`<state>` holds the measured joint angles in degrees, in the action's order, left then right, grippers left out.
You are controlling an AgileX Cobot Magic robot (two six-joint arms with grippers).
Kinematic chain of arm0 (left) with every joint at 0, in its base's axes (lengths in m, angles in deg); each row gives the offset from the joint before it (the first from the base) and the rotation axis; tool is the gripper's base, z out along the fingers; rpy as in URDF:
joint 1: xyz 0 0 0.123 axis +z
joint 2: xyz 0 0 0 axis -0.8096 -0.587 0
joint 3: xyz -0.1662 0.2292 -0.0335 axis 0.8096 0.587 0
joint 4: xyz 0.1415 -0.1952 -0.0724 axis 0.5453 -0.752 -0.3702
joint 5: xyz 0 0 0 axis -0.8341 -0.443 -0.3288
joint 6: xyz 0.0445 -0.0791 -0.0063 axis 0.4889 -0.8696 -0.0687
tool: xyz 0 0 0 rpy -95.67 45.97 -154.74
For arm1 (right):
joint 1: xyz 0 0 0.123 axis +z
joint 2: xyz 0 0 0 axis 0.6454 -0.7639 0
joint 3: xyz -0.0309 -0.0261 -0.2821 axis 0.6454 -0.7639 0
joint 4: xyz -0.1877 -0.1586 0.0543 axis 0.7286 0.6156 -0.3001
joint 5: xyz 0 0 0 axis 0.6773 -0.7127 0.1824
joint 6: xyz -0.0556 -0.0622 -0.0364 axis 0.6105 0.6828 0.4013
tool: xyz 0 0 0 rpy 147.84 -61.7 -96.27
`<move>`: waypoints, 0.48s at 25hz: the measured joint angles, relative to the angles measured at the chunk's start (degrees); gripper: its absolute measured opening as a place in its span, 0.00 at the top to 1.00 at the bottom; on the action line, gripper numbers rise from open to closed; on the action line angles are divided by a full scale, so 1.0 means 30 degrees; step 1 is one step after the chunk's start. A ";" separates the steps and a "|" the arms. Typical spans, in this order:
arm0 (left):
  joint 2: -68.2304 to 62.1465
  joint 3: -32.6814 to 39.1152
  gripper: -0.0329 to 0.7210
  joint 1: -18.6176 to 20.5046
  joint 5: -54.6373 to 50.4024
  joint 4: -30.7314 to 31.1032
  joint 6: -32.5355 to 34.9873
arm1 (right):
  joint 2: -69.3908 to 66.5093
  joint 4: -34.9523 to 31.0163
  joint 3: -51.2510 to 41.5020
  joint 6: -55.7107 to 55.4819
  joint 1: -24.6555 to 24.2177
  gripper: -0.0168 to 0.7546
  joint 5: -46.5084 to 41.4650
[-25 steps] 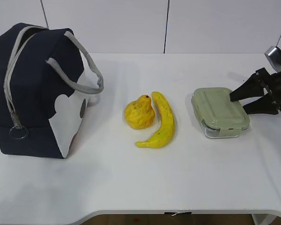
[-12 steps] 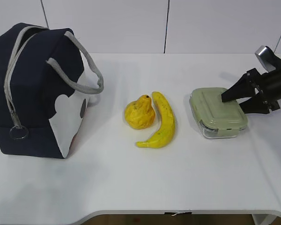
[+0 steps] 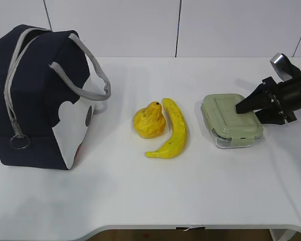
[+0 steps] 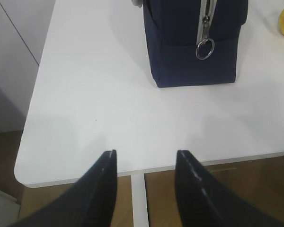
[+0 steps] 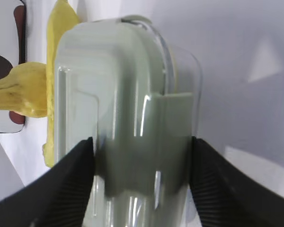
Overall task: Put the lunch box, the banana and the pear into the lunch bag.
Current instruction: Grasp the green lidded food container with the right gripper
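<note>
The lunch box [image 3: 231, 120], clear with a sage-green lid, lies on the right of the white table. My right gripper [image 3: 247, 113] comes at it from the right, one finger over the lid, the other at the box's right side. In the right wrist view the box [image 5: 123, 94] fills the gap of the gripper [image 5: 142, 141], with the banana [image 5: 61, 23] behind it. The banana [image 3: 174, 131] and the pear [image 3: 149, 120] lie side by side mid-table. The navy lunch bag [image 3: 35, 100] stands at the left. My left gripper [image 4: 145, 152] hangs open and empty over the table's front edge, short of the bag [image 4: 194, 47].
The bag's grey handles [image 3: 93, 65] arch up and to the right, and its zipper ring [image 3: 20, 142] hangs on the near end. The white table [image 3: 140, 196] ends in a rounded front edge. A white wall runs along the back.
My right gripper has slid left along the lunch box and narrowed somewhat. The box has shifted slightly left. The left arm has not moved.
</note>
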<state>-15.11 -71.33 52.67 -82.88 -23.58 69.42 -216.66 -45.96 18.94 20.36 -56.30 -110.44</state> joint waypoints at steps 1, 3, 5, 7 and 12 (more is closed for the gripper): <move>0.0000 0.0000 0.55 0.0000 0.0000 0.0000 0.0000 | 0.0000 0.0000 0.0000 0.0000 0.0000 0.35 -0.0042; 0.0000 0.0000 0.55 0.0000 0.0000 0.0000 0.0000 | 0.0000 0.0000 0.0000 0.0000 0.0000 0.37 -0.0042; 0.0000 0.0000 0.55 0.0000 0.0000 0.0000 0.0000 | 0.0000 -0.0033 0.0030 0.0000 0.0000 0.37 -0.0077; 0.0000 0.0000 0.55 0.0000 0.0000 0.0000 0.0000 | 0.0000 -0.0034 0.0030 0.0000 0.0000 0.39 -0.0077; 0.0000 0.0000 0.55 0.0000 0.0000 0.0000 0.0000 | 0.0000 -0.0179 0.0030 0.0000 0.0000 0.43 -0.0151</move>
<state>-15.11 -71.33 52.67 -82.88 -23.58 69.42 -216.66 -46.50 19.03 20.36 -56.30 -110.89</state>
